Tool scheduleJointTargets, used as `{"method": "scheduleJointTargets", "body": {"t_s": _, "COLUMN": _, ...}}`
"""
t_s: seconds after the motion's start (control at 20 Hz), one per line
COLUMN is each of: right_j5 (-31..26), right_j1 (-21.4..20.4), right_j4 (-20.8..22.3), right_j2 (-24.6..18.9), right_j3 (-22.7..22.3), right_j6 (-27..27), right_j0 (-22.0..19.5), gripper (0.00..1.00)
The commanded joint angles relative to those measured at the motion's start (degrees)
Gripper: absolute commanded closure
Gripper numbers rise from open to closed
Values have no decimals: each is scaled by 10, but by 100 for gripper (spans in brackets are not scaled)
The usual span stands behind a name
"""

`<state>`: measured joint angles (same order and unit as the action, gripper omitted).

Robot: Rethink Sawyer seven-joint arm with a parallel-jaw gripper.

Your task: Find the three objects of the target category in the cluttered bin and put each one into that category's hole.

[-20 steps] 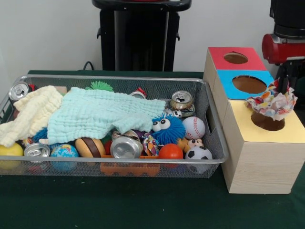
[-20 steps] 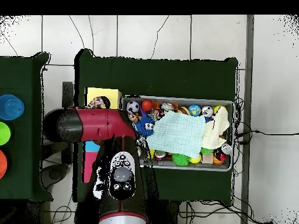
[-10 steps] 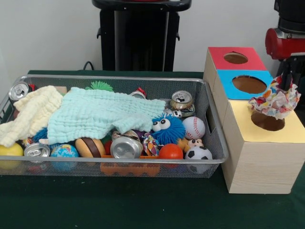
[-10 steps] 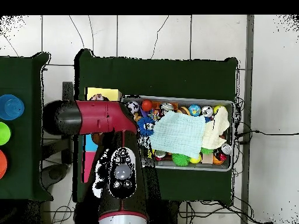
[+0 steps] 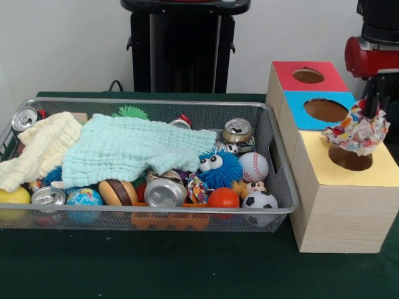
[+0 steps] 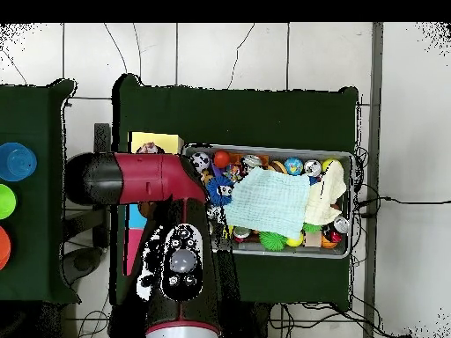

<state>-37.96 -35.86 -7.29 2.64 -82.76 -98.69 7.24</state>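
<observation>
Front view: a multicoloured patterned cloth (image 5: 355,132) hangs bunched directly above the round hole (image 5: 350,158) in the yellow top of the wooden sorting box (image 5: 340,208), its lower folds just above the hole's rim. The gripper (image 5: 374,99) comes down from the red arm (image 5: 372,56) and meets the cloth at its top; it appears to be pinching the cloth, though the fingers themselves are hidden by the fabric. The deciding relation is vertical: the cloth lies straight below the gripper and the hole straight below the cloth, so the coming move is judged to be a short descent or a release, not a sideways shift. The blue hole (image 5: 326,109) and red hole (image 5: 308,75) lie farther back on the same box and stand apart from the cloth. The wire mesh bin (image 5: 279,180) sits just beside the box, holding a pale green cloth (image 5: 134,149) and a cream cloth (image 5: 40,149) spread over cans, balls and toys. Overhead view: the arm (image 6: 145,179) covers part of the box, so the drop point is only partly visible there.
</observation>
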Motion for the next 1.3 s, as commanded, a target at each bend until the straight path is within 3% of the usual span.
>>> {"method": "scheduleJointTargets", "body": {"t_s": 0.05, "right_j5": 20, "right_j1": 25, "right_j4": -12, "right_j2": -3, "right_j3": -20, "right_j6": -130, "right_j0": -2, "gripper": 100}}
{"method": "scheduleJointTargets", "body": {"t_s": 0.65, "right_j5": 168, "right_j1": 14, "right_j4": -6, "right_j2": -18, "right_j3": -114, "right_j6": -135, "right_j0": -10, "gripper": 100}}
{"method": "scheduleJointTargets", "body": {"t_s": 1.1, "right_j5": 234, "right_j1": 16, "right_j4": -7, "right_j2": -27, "right_j3": -158, "right_j6": -123, "right_j0": -18, "gripper": 100}}
{"method": "scheduleJointTargets", "body": {"t_s": 1.3, "right_j5": 234, "right_j1": 21, "right_j4": -9, "right_j2": -21, "right_j3": -164, "right_j6": -120, "right_j0": -13, "gripper": 100}}
